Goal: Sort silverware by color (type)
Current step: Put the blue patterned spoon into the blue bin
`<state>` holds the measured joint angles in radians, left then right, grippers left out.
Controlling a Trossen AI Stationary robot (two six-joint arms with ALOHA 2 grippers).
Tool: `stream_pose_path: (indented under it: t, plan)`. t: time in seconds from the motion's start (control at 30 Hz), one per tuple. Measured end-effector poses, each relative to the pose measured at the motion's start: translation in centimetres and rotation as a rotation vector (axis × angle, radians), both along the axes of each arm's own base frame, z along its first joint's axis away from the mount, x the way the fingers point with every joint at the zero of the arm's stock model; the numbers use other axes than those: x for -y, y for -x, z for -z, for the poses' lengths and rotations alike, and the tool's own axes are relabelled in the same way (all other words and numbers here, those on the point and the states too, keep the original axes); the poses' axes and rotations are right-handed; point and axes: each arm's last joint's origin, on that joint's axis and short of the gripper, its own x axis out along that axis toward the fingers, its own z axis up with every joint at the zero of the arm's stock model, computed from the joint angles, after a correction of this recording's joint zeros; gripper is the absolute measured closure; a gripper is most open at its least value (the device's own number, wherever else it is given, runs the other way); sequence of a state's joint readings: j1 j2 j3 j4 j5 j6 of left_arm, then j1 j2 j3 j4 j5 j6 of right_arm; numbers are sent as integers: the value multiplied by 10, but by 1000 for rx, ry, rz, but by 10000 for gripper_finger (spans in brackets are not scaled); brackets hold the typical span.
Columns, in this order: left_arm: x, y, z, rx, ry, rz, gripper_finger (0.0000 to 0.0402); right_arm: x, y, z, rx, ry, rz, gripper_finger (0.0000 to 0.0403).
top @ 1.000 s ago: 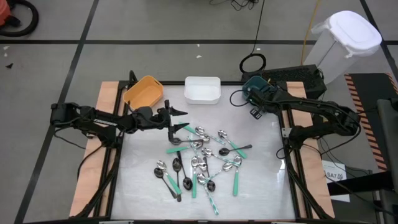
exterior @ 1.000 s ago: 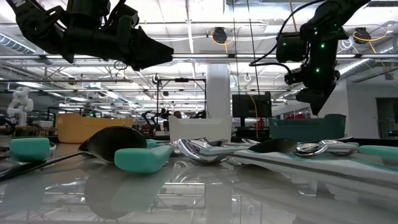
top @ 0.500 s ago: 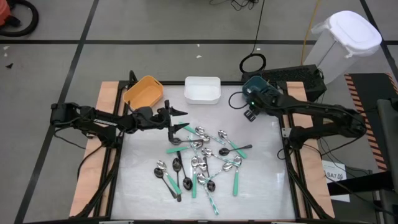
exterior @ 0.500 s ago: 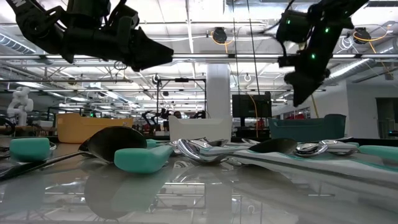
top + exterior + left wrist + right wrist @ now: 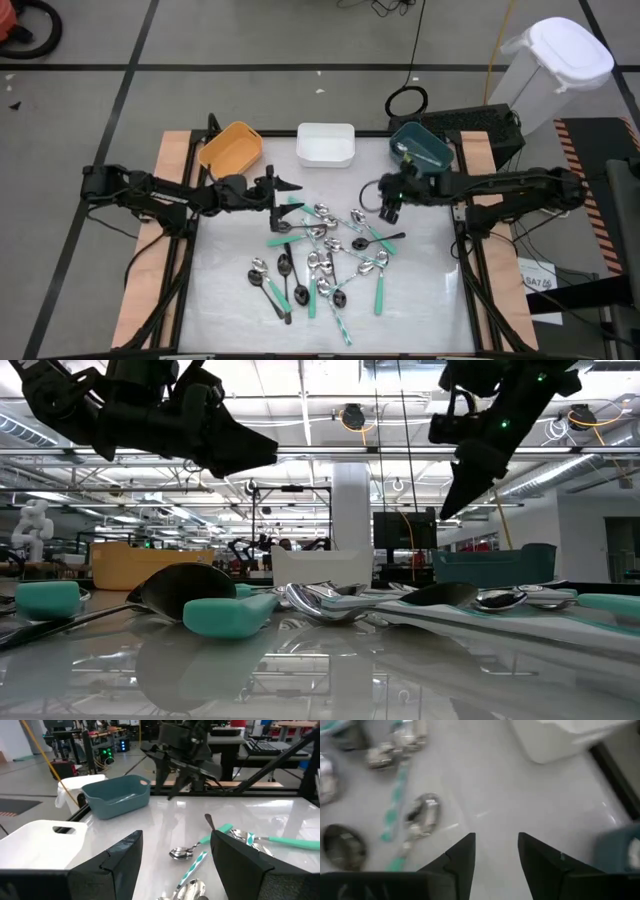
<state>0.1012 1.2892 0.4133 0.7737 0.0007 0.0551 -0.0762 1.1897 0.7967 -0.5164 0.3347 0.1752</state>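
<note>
High view first: the silverware [image 5: 325, 255] is a jumbled heap of little spoons with black, mint-green and plain silver handles, sitting in the middle of the table [image 5: 420, 300], a bit below centre of the frame. Nothing's being carried, all the spoons but one are lying on the tabletop.

Right gripper [image 5: 386, 203] hangs at the upper right edge of the heap, just left of the teal bin [image 5: 421, 144]. Its wrist camera shows the two fingers [image 5: 454, 865] parted with a clear gap and nothing between them, bare table and a few spoons underneath.

Left gripper [image 5: 284, 199] sits at the upper left edge of the pile, pointing toward the right of the frame. Fingers [image 5: 117, 857] spread wide and empty too.

Along the top edge of the table, left to right: orange bin [image 5: 231, 147], white bin [image 5: 325, 144], then the teal one. A spoon sits in the teal bin.
</note>
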Motion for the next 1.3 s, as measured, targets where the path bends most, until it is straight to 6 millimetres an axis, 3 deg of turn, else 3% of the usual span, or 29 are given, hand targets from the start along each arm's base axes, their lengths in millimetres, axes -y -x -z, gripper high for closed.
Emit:
stream_pose_path:
  t: [0.23,0.4,0.6,1.0,1.3]
  plan:
    - [15,-1,-1,5,-66,68,167,-41,-16,8,43,-36,-176,261]
    - [19,-7,-10,30,-56,84,167,-67,-34,8,180,-132,-367,261]
    - [27,-16,-21,-32,-31,111,167,-88,-49,23,194,-202,-576,261]
    - [40,-18,-18,-157,34,150,167,-121,-80,42,109,-231,-658,261]
    - [62,-28,11,-270,87,209,167,-152,-86,68,31,-221,-617,261]
